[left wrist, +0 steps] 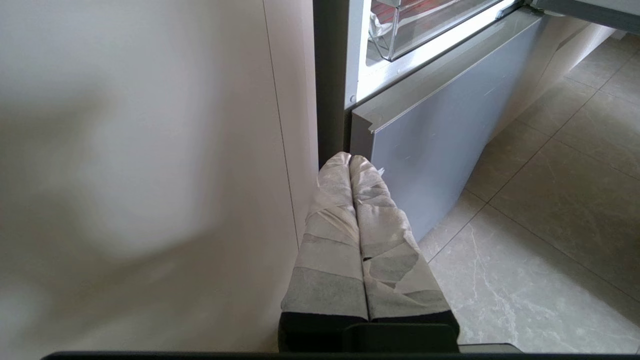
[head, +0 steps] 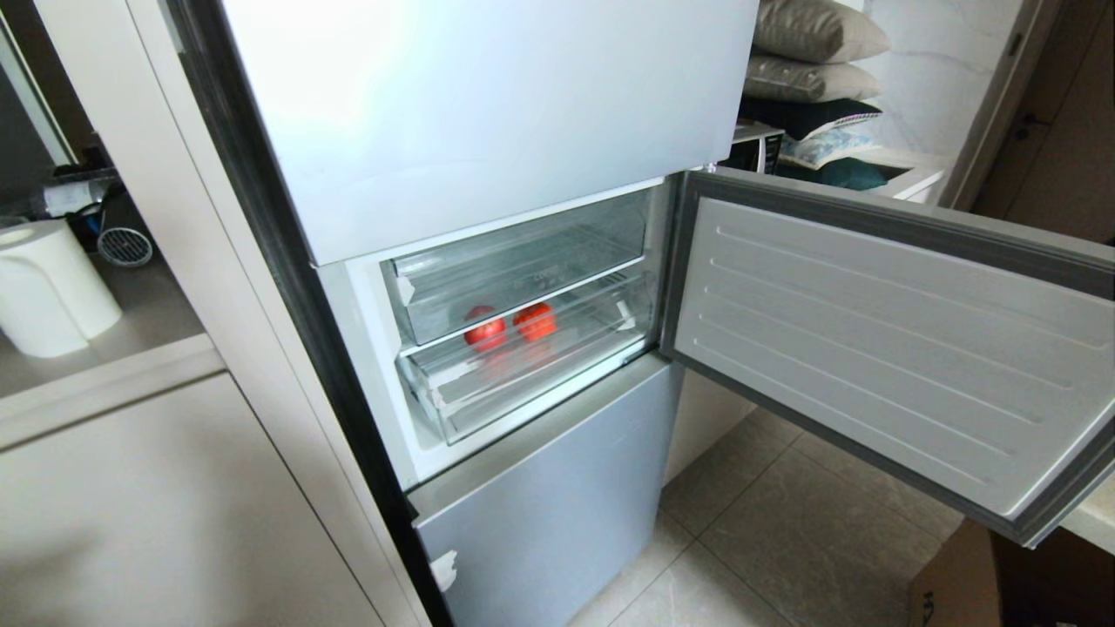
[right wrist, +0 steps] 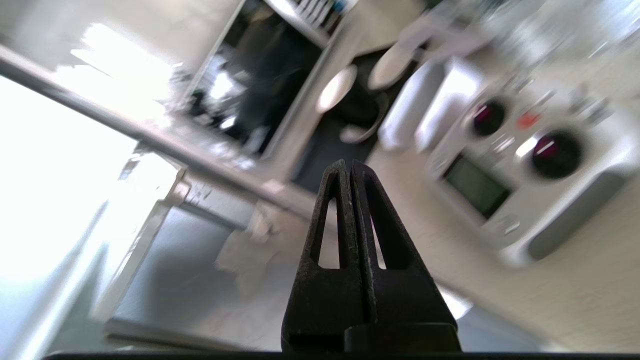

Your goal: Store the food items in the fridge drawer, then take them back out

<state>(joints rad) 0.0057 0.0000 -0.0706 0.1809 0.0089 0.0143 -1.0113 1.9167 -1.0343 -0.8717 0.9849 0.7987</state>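
Note:
In the head view the fridge's middle compartment stands open. Two food items lie inside the clear fridge drawer (head: 453,409), the lower of two stacked drawers, which is pushed in: a smooth red fruit (head: 485,331) and an orange-red fruit (head: 535,320) to its right. Neither arm shows in the head view. My left gripper (left wrist: 350,159), its fingers wrapped in pale tape, is shut and empty, low beside the fridge's lower door front; a corner of the drawer (left wrist: 395,35) shows above it. My right gripper (right wrist: 348,164) is shut on nothing, pointing at a blurred counter scene away from the fridge.
The open fridge door (head: 888,348) swings out to the right over the tiled floor (head: 784,540). A pale blue-grey lower door front (head: 549,505) is shut. A cabinet panel (head: 131,522) and a white paper towel roll stand left. A white appliance (right wrist: 530,160) sits before the right gripper.

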